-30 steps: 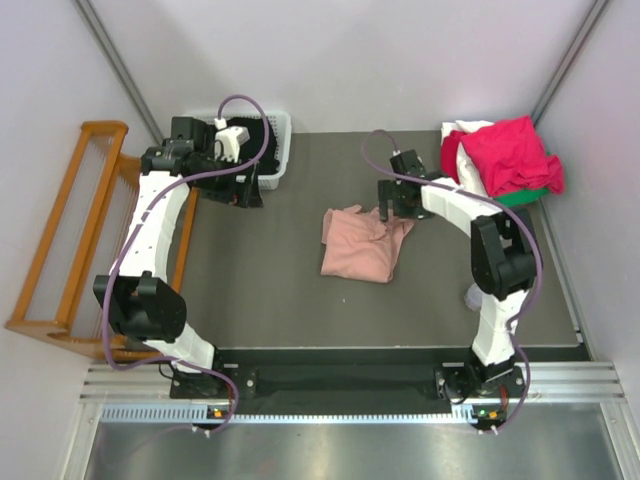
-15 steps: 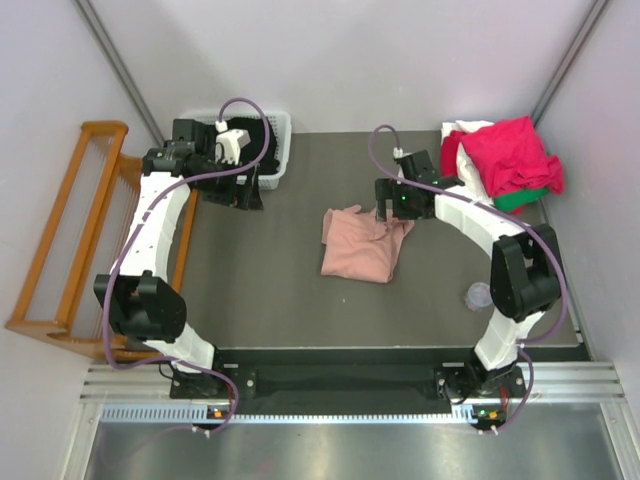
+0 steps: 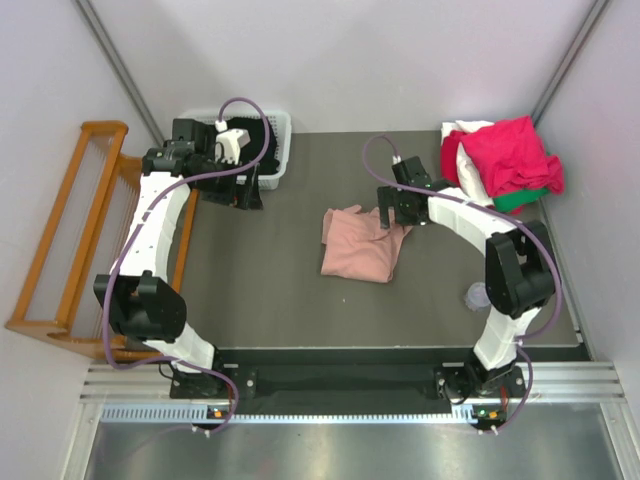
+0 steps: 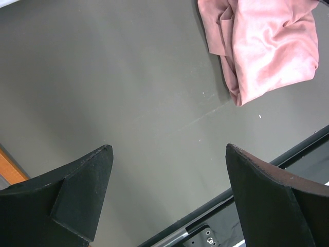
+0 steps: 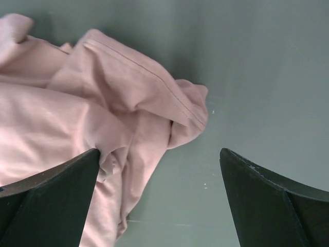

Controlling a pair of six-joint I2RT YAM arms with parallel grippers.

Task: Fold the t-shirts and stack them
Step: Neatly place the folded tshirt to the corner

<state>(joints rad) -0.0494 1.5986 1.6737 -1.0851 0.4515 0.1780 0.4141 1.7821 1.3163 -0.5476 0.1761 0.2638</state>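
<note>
Over the dusty-pink t-shirt (image 3: pixel 358 248) we have resettled the right gripper (image 5: pixel 158 154), jaws wide and empty like the left gripper (image 4: pixel 168 154), so folding seems unstarted.

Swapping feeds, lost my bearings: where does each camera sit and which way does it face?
Top external: above and behind the bases, looking down on the table; both arms show.
Left wrist: faces down at bare table, pink t-shirt upper right; left end effector open.
Right wrist: close over the t-shirt's crumpled edge; right end effector open.
Shared: all see the pink t-shirt.
</note>
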